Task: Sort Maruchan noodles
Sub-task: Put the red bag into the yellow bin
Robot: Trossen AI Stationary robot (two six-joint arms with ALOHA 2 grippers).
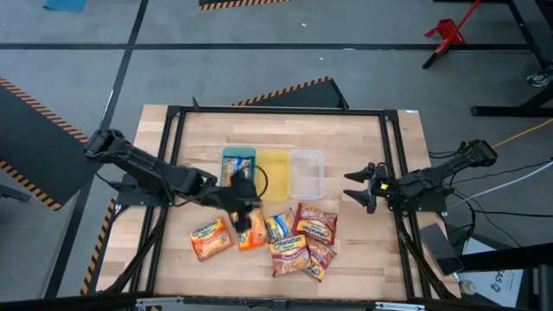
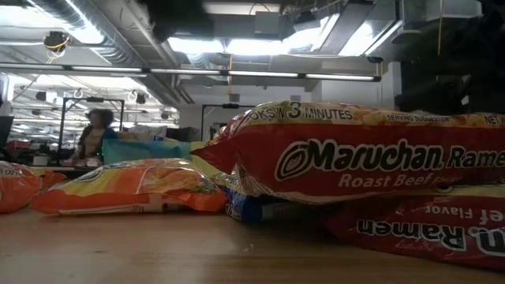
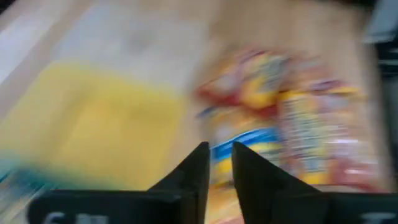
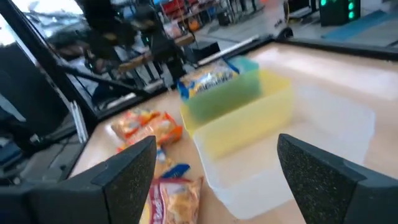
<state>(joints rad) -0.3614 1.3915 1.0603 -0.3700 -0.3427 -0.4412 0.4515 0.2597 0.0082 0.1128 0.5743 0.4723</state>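
Several Maruchan packets lie in a loose pile on the near middle of the table: two orange ones (image 1: 210,238) (image 1: 251,233), a blue-yellow one (image 1: 278,226) and red ones (image 1: 315,223) (image 1: 289,250). Another blue packet (image 1: 238,161) lies in the green tray (image 4: 224,102). My left gripper (image 1: 246,212) hovers just near of the green tray, over the pile's left part. Its fingers (image 3: 199,168) are almost together with nothing between them. My right gripper (image 1: 356,186) is open and empty, right of the clear tray (image 1: 307,173).
The green, yellow (image 1: 274,168) and clear trays stand side by side at the table's middle. A black frame (image 1: 173,155) runs around the table top. In the low view a red Roast Beef packet (image 2: 355,158) fills the front. A person (image 2: 99,130) shows far behind.
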